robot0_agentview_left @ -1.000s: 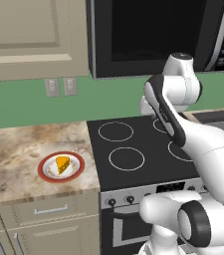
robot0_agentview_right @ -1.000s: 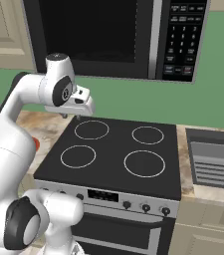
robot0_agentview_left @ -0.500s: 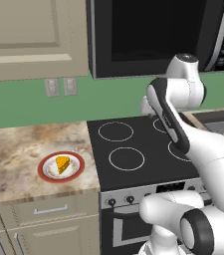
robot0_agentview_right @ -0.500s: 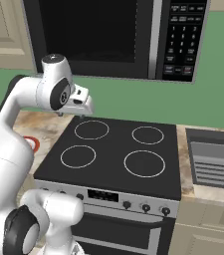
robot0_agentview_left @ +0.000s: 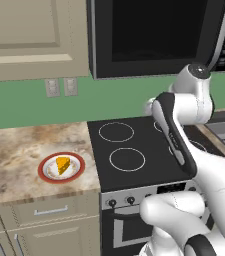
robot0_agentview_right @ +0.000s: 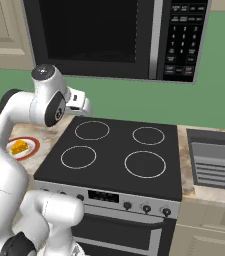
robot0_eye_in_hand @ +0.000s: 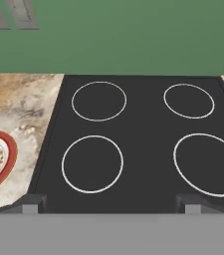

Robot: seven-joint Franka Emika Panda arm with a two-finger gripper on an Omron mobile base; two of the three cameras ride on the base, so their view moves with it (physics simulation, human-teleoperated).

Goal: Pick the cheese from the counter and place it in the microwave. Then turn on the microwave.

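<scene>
Cheese (robot0_agentview_left: pixel 62 164) lies on a round white plate (robot0_agentview_left: pixel 48 172) with a red rim, on the left part of the worktop (robot0_agentview_left: pixel 14 150), just beside the left edge of the black stovetop (robot0_agentview_left: pixel 134 150). It is a small orange-yellow wedge, so I judge it light and rather firm, but soft enough to be dented if it is squeezed hard. Its surface looks smooth and may be a little slippery. I think the best hold is across the two flat sides of the wedge, near the thick end, with a gentle closing; the thin tip would probably crumble or slip out.

The tool (robot0_eye_in_hand: pixel 108 201) hangs over the near edge of the stovetop, well apart from the cheese and to the right of it. Its two dark fingertips (robot0_eye_in_hand: pixel 31 203) stand wide apart and there is nothing between them, so it holds nothing.

The microwave (robot0_agentview_right: pixel 109 35) hangs above the stove, with its door closed, so I judge it must be opened before the cheese can go in.

Its button panel (robot0_agentview_right: pixel 184 40) on the right carries small light marks, with readable digits, but the small labels are too small to read. I see no brand or label on the stove, the plate or the cabinets.
</scene>
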